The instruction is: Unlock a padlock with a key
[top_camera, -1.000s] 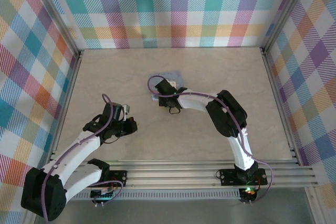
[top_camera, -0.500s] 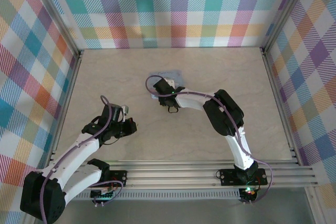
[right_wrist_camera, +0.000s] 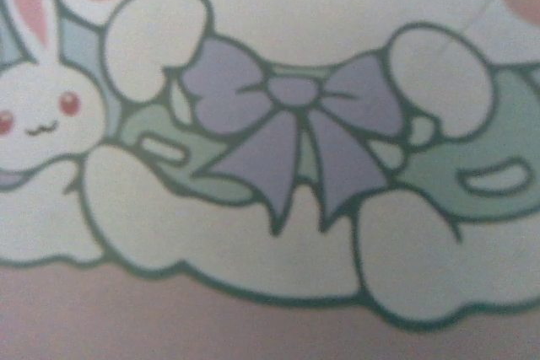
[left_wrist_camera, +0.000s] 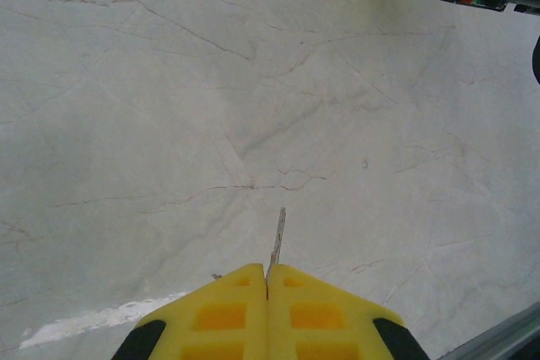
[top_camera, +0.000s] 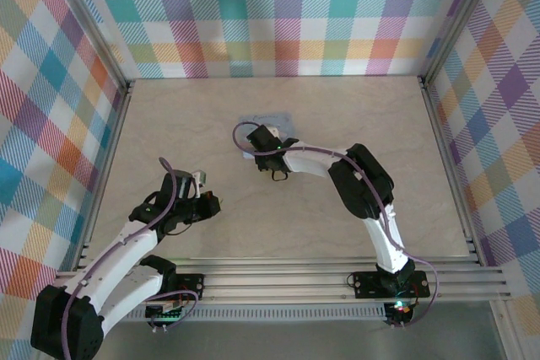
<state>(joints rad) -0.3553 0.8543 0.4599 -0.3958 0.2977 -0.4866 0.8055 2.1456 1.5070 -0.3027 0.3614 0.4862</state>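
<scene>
Left wrist: key (left_wrist_camera: 277, 240) pinched in left gripper (left_wrist_camera: 267, 274); right wrist: tin (right_wrist_camera: 270, 124) with bunny print

The key (left_wrist_camera: 278, 242) is a thin, silvery blade. It sticks straight out from the tightly closed yellow left end effector (left_wrist_camera: 267, 271), over the pale desk (left_wrist_camera: 169, 124).

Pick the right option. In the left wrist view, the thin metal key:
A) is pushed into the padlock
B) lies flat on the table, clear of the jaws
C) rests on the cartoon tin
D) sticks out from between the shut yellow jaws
D: the key pokes out edge-on from between the left gripper's shut yellow jaws, above the bare marbled table.
</scene>
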